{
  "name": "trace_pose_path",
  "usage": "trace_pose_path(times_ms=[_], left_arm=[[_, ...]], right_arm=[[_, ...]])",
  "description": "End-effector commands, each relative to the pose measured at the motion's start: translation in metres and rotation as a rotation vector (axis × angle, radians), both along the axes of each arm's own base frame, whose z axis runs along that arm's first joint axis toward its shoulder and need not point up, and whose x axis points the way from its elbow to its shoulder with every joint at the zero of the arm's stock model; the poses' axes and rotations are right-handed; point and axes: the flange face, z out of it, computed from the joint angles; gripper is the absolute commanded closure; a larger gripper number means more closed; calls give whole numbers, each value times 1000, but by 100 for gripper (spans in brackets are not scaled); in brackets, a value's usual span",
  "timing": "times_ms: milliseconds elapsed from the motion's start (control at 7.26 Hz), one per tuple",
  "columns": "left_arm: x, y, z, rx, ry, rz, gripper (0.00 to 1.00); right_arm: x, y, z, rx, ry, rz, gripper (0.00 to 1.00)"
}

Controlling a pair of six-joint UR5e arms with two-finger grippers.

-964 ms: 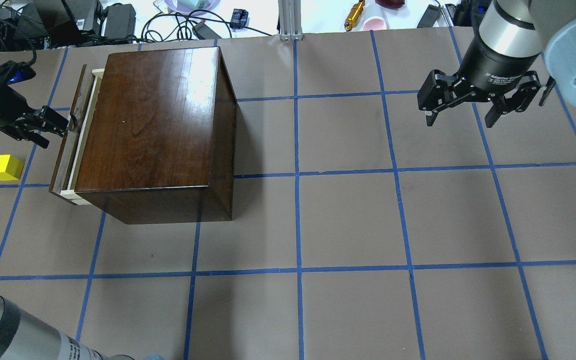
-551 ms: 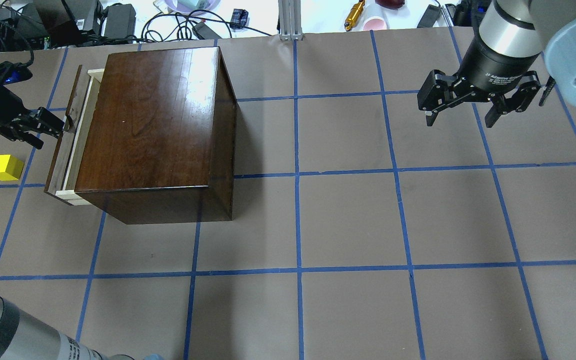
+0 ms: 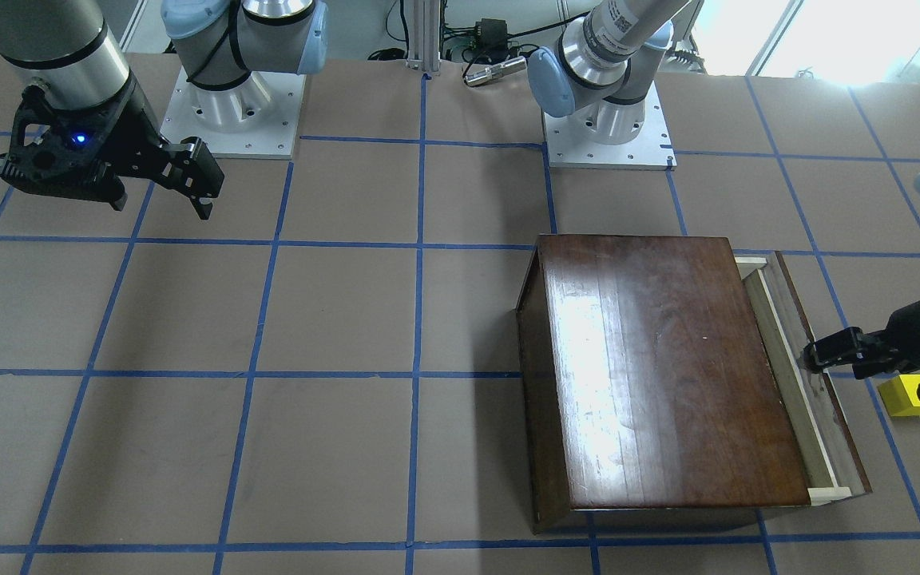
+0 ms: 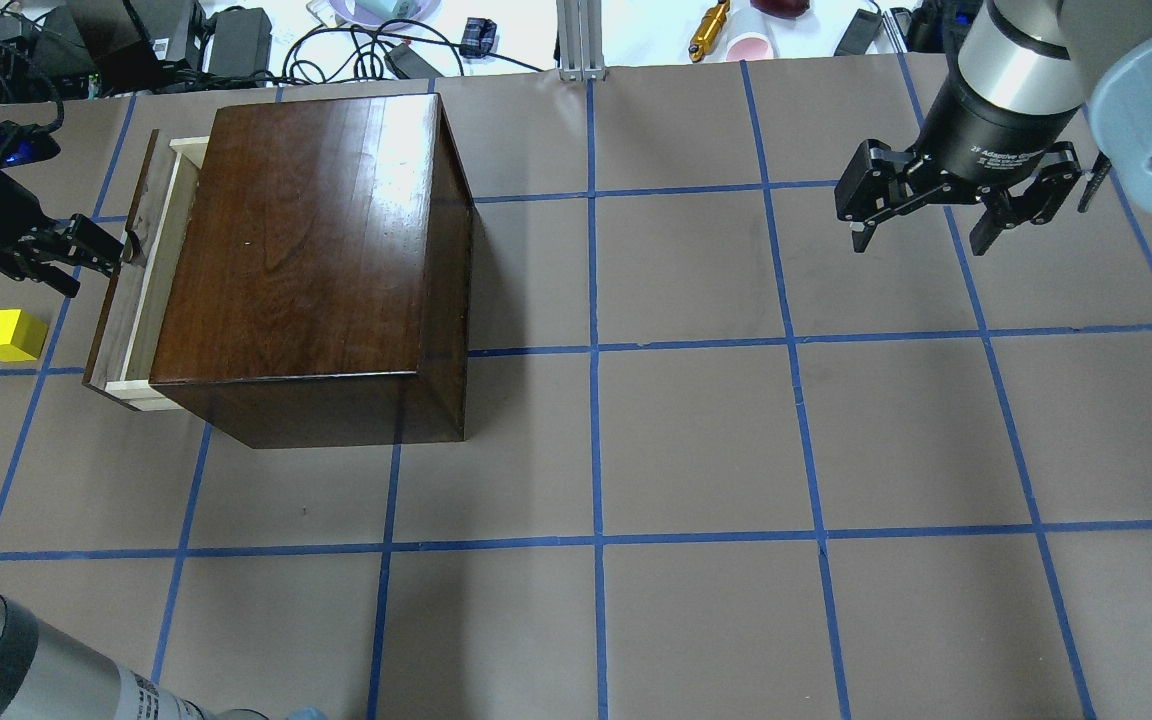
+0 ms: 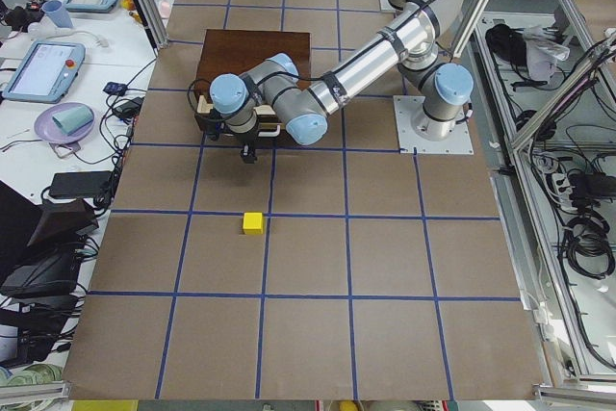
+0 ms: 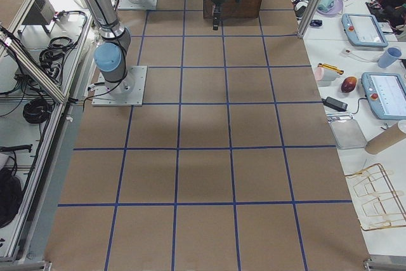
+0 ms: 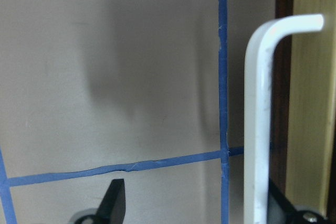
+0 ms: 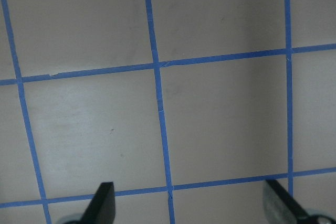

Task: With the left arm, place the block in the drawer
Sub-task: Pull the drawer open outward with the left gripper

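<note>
The yellow block (image 4: pixel 8 335) sits on the table (image 4: pixel 696 440) near the left claw (image 4: pixel 96 265). That claw is spread wide, with the drawer's (image 4: pixel 126 310) metal pull (image 7: pixel 257 119) between its fingers. The drawer is only a bit open, so pull straight and slow, or the brown box (image 4: pixel 306 240) may slide. The right claw (image 4: pixel 921 240) hangs wide, far off.

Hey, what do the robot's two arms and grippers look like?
The left arm and right arm are silver tubes with light-blue joint caps. The left arm has black straps around it. The left gripper and right gripper are black, each with two linked fingers. The right gripper's body bears white lettering, and a small blue light glows at each wrist.
</note>
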Motion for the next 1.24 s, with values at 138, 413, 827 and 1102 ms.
trace_pose_path(times_ms=[138,413,827,1102], left_arm=[[6,3,2,2,-16,-14,13],[14,6,2,2,-16,-2,13],[14,7,4,1,-17,1,13],[13,7,7,0,-19,6,13]], right_arm=[[0,0,0,0,0,0,0],[0,0,0,0,0,0,0],[0,0,0,0,2,0,0],[0,0,0,0,0,0,0]])
